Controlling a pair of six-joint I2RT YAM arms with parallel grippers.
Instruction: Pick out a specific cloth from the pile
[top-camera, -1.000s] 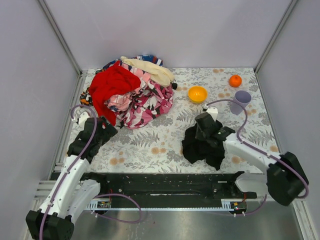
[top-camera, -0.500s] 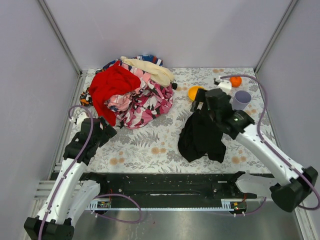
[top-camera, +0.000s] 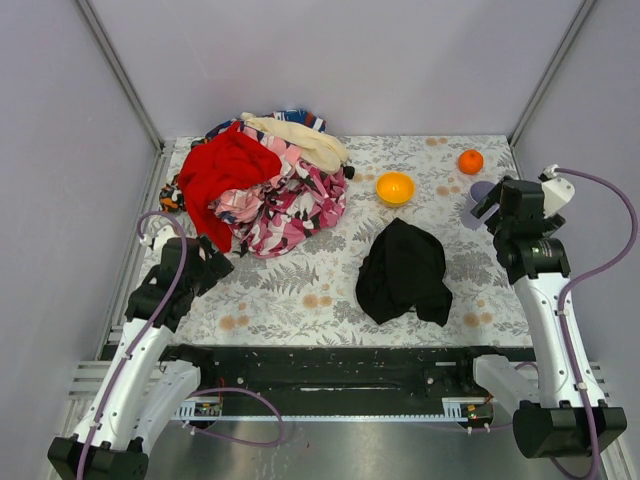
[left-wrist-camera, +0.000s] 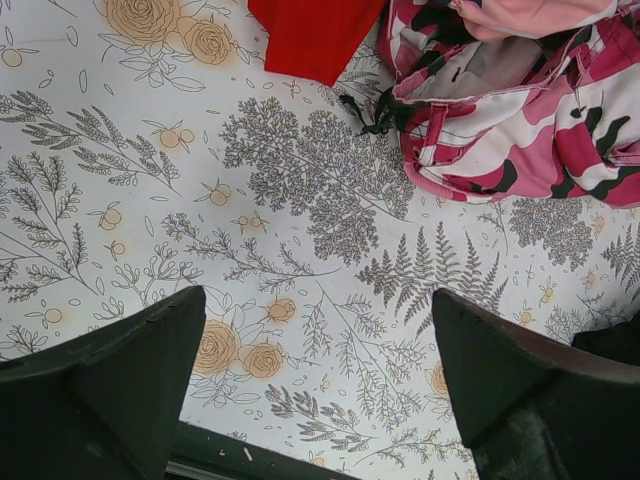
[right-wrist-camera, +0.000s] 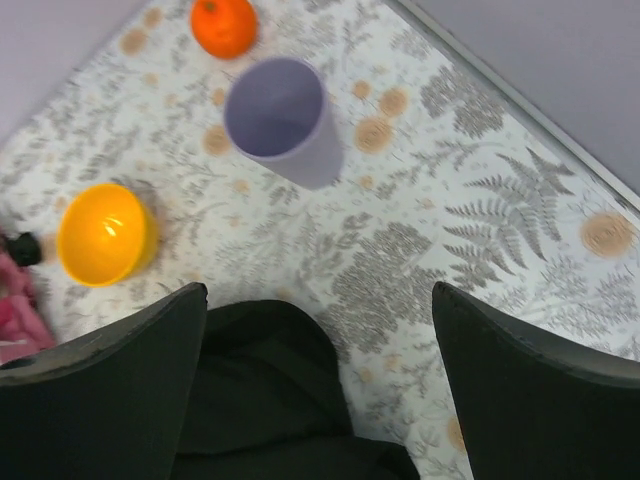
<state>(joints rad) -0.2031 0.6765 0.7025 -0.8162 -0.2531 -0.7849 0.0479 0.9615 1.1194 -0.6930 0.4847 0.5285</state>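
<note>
Right gripper swung right, jaws wide, empty; cloth dropped centre, apart from pile. Left gripper wide, empty. Bowl, cup empty.

The far left corner of the table is filled by the pile, whose red and pink edges are seen just ahead of the left gripper. A broad strip of patterned tabletop is left open between the pile and the black cloth. Just beyond the cloth the orange bowl is set. The lavender cup and the orange are placed near the far right corner, and a wide gap is seen between bowl and cup. Open tabletop is also found right of the cloth.
</note>
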